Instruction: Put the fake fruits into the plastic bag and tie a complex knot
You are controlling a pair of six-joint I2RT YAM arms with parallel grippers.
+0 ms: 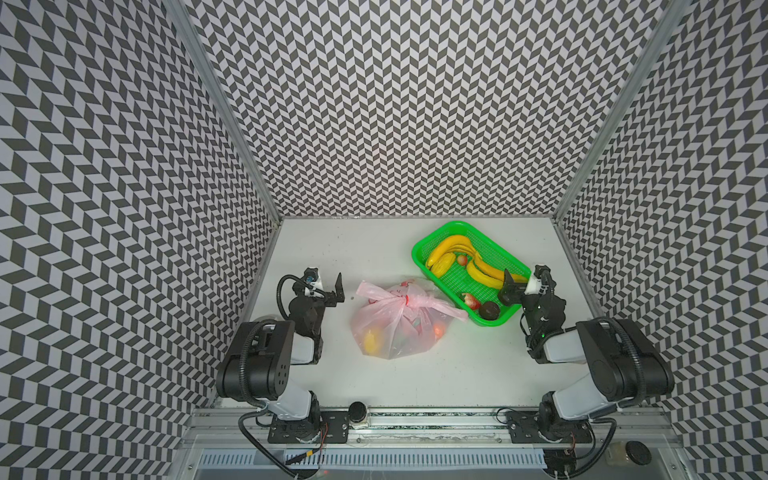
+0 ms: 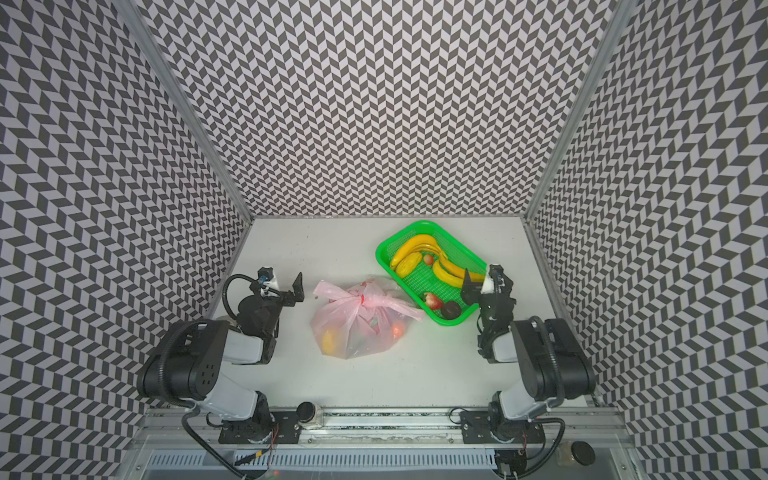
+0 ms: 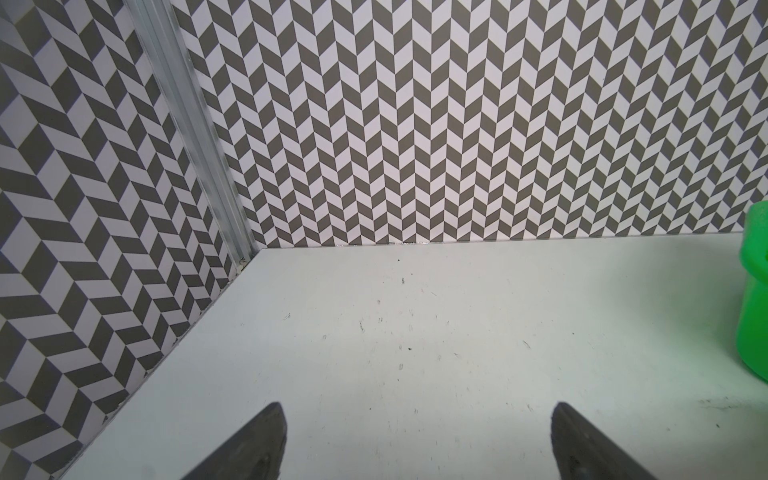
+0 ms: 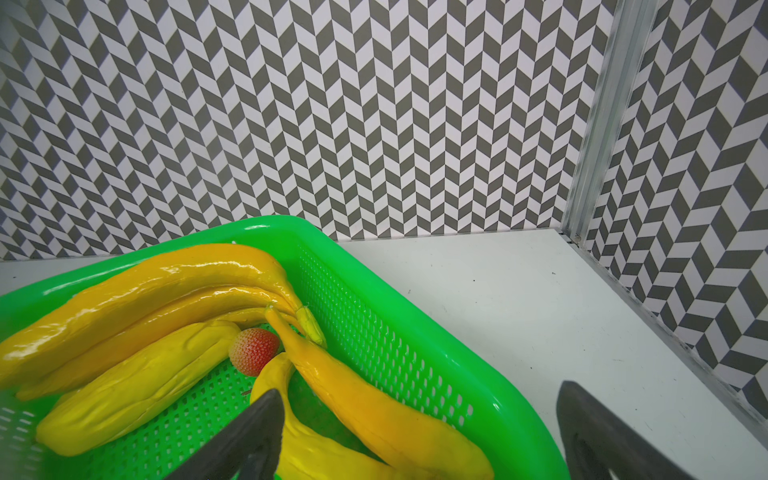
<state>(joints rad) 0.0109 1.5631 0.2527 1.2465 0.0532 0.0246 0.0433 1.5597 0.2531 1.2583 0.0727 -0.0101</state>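
Pink plastic bag (image 1: 395,332) sat mid-table, knot (image 1: 409,300) seemingly tied, fake fruits (image 1: 371,340) inside; bananas (image 1: 451,245) lay in the green basket (image 1: 436,232) at two o'clock. Left gripper (image 1: 337,290) at nine and right gripper (image 1: 509,286) at three gaped empty; seemingly only withdrawal was left.

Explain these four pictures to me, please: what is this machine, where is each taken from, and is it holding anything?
These are two robot arms, a left arm and a right arm, bolted at the edge of a white table. Both top views look down from one overhead two-eyed camera. The other two pictures come from cameras on each arm's wrist, looking past its dark fingers. On the table lies a thin pale-pink plastic bag with fruits inside, its handles tied in a knot. Beside it sits a bright green mesh basket holding yellow plastic bananas, a red strawberry and a dark ball. The left gripper and the right gripper are both open and hold nothing.
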